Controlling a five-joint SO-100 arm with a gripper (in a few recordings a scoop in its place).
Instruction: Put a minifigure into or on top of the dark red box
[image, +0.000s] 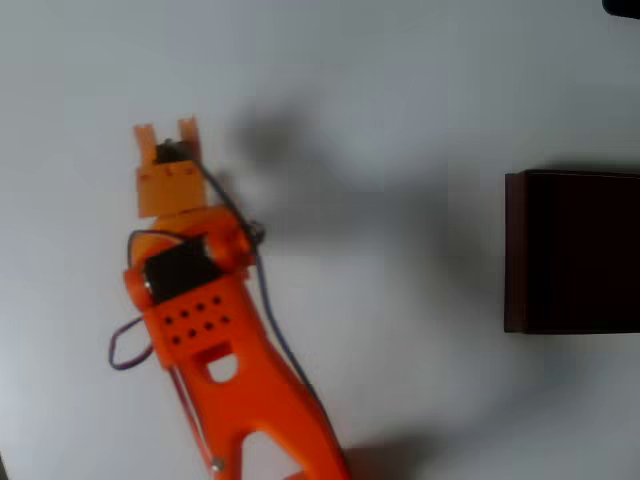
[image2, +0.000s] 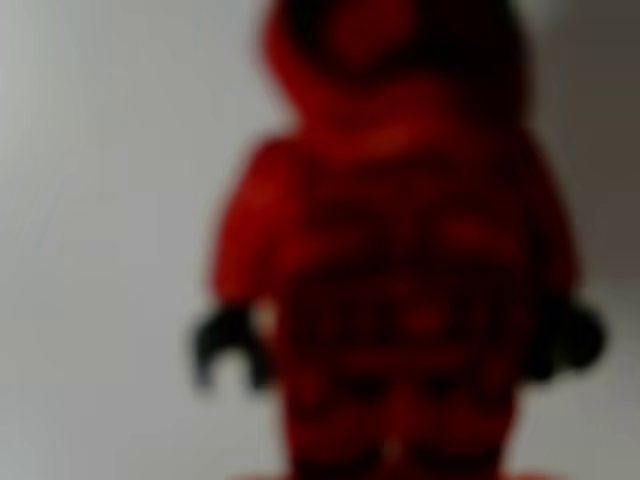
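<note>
The minifigure is red with a darker head and torso and black hands. It shows blurred and very close in the wrist view, against a pale surface. In the overhead view my orange gripper is at the upper left of the white table, its two fingertips a small gap apart. The fingers press on the figure. The dark red box stands far to the right at the picture's edge, its dark inside facing up, well apart from the gripper.
The orange arm runs from the bottom edge up to the gripper, with loose wires along it. White table lies between the gripper and the box, crossed by soft shadows.
</note>
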